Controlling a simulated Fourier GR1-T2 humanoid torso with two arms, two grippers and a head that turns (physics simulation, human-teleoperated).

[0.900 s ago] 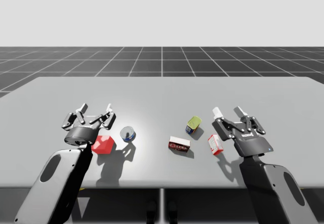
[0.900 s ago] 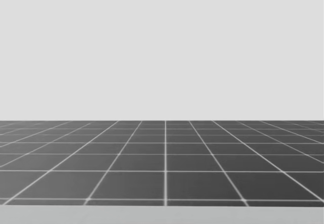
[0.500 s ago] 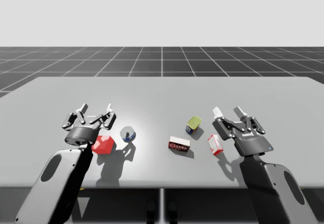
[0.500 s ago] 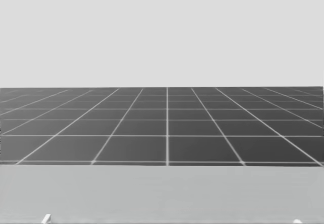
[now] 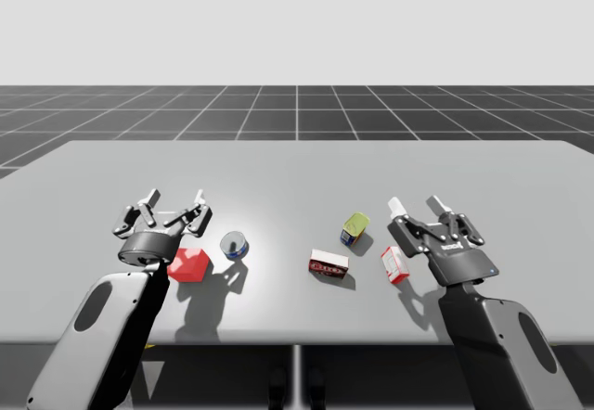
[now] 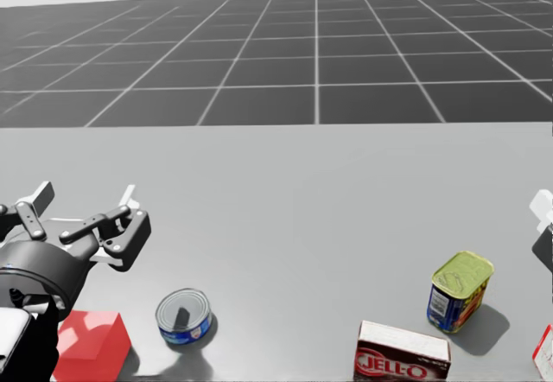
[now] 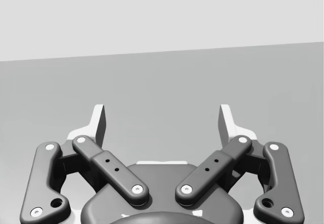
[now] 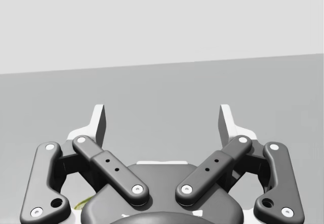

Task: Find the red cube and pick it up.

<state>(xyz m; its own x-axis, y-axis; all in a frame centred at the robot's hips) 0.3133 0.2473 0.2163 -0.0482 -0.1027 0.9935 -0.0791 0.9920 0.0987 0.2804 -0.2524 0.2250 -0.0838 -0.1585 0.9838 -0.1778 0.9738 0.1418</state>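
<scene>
Lying at 5 o'clock of the spread-open left gripper [image 5: 176,197], the red plastic cube [image 5: 189,264] is not yet being grasped; the round blue metal tin [image 5: 234,244], at its 2 o'clock, is probably being endangered by any sideways descent.

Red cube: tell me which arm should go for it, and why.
Left. The red cube lies right by my left wrist, just behind my open left gripper. My right gripper is across the table, beyond the round blue can and the flat dark red box.
</scene>
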